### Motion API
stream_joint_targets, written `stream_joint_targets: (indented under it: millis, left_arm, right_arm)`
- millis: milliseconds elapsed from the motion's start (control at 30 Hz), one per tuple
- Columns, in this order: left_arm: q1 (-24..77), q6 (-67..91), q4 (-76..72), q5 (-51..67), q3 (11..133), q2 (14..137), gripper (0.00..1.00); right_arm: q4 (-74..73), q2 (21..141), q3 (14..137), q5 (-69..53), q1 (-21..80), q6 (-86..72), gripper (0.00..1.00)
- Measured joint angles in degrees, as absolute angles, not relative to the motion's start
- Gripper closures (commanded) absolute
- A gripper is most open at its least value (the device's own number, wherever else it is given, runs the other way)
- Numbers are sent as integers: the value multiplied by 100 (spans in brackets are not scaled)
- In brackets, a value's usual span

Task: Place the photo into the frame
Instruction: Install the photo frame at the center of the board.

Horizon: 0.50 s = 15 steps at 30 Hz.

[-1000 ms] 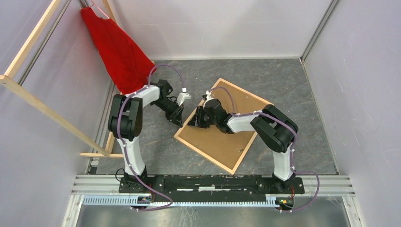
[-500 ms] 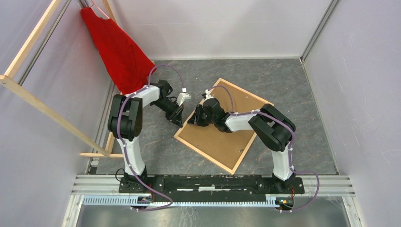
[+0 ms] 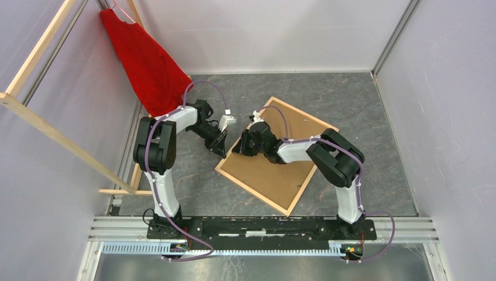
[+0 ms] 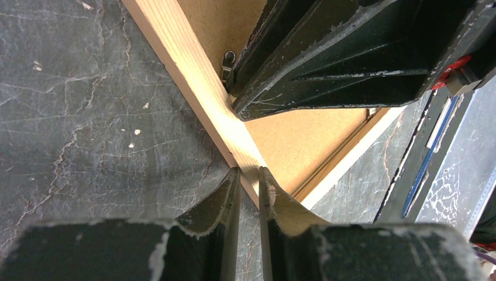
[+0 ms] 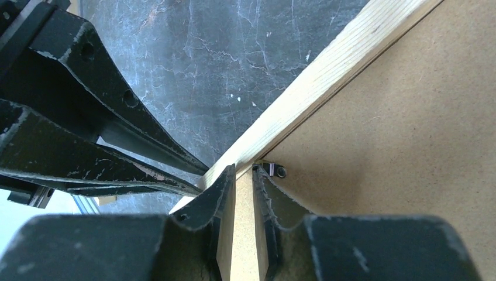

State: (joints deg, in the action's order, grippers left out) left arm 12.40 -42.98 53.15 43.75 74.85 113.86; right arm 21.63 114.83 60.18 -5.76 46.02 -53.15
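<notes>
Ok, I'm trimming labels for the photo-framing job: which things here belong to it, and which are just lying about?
For the job: frame, lying back up; brown backing board set in it; left gripper and right gripper, both at one rail. The photo is not in view.
Lying about: red cloth; wooden rack beside it.

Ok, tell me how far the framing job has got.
Done: the frame lies face down with the backing board seated in it. In hand: the left gripper and right gripper meet at one rail, beside a small metal clip. Left: unclear; the photo shows in no view.
</notes>
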Motion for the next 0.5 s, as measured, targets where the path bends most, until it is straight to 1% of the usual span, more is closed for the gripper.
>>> stream_joint_targets:
  millis: [67, 133, 167, 200, 233, 267, 300, 400, 500]
  left_arm:
    - [1240, -4300, 5310, 4375, 7481, 11386, 78]
    - [1240, -4300, 5295, 4372, 7467, 11386, 78]
    - [1238, -4300, 5286, 4372, 7459, 11384, 78]
    - [1236, -4298, 5280, 4370, 7452, 11384, 78]
    - [1236, -4298, 5275, 4368, 7448, 11382, 78]
    - [1236, -4298, 5260, 4377, 7426, 11375, 78]
    - [1236, -4300, 5253, 4390, 7402, 11362, 78]
    - [1240, -4298, 5229, 4399, 7369, 11340, 79]
    - [1243, -4300, 5212, 4399, 7354, 11327, 79]
  right_arm:
    - [2145, 11483, 6029, -578, 4602, -5288, 76]
    - [2152, 11483, 6029, -602, 4595, -5264, 68]
    - [2167, 11480, 6027, -642, 4584, -5262, 60]
    - [2250, 11461, 5992, -762, 4550, -5262, 55]
    - [2329, 11402, 5916, -854, 4508, -5277, 43]
    - [2366, 11266, 5760, -908, 4440, -5256, 35]
    - [2377, 11050, 5518, -993, 4331, -5245, 27]
    - [2309, 10147, 4687, -1116, 3787, -5214, 11]
    - [1861, 8860, 3900, -982, 2926, -5048, 5]
